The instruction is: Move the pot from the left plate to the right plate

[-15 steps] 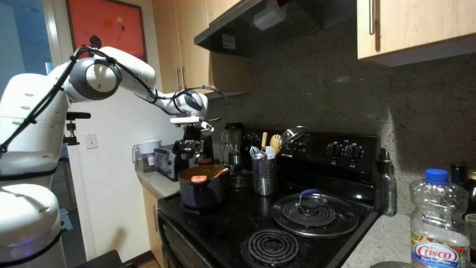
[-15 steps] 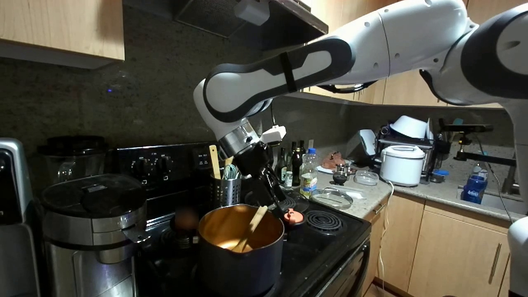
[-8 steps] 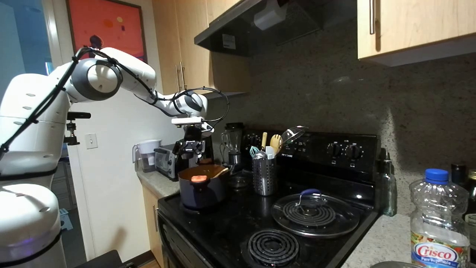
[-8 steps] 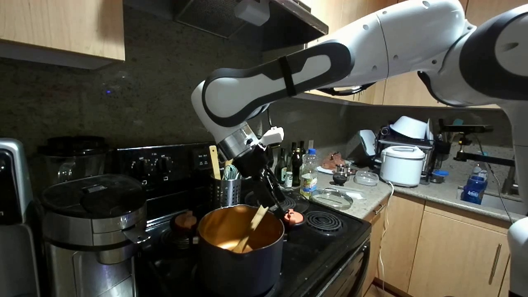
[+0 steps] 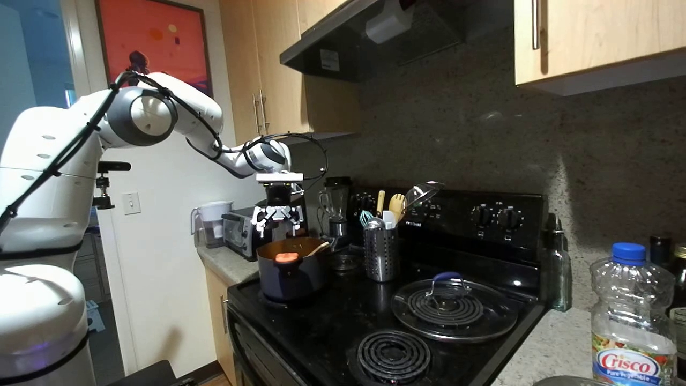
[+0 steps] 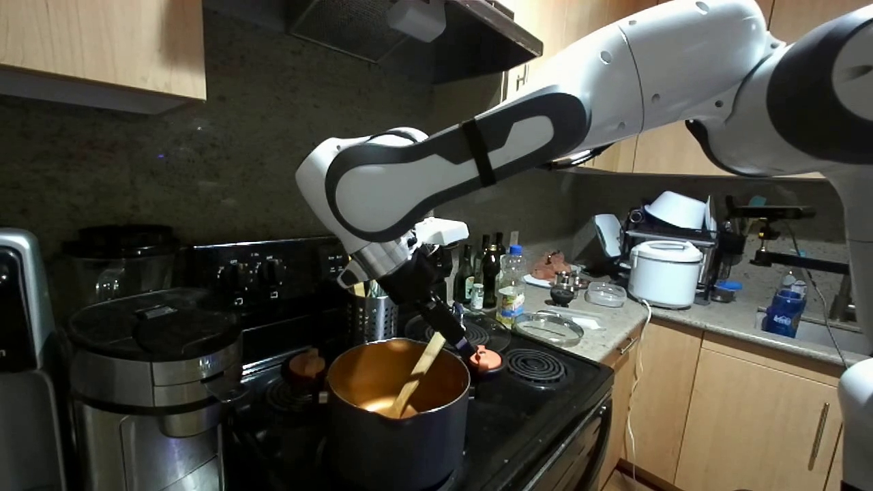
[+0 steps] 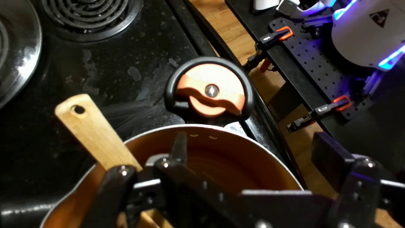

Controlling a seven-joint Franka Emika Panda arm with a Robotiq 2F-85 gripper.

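Observation:
The large dark pot (image 5: 293,283) with a copper-orange inside stands on a stove burner; it also shows in an exterior view (image 6: 402,453) and the wrist view (image 7: 227,161). A wooden utensil (image 6: 417,378) leans inside it. Its side handles carry orange pads, one near my gripper (image 6: 485,359) and one on the far side (image 6: 307,365). My gripper (image 5: 278,230) is open and empty, above the pot's rim on the near-handle side. In the wrist view its fingers (image 7: 255,147) are spread over the pot's opening, with the handle (image 7: 210,90) ahead of them. No contact is visible.
A bare coil burner (image 5: 394,354) lies at the stove's front. A glass lid (image 5: 455,313) covers the burner behind it. A steel utensil holder (image 5: 381,254) stands behind the pot. A coffee maker (image 6: 153,382) stands close beside it. An oil bottle (image 5: 632,321) is on the counter.
My gripper has turned so its two fingers now show spread wide in an exterior view, and the wrist has dropped slightly. The pot has not moved.

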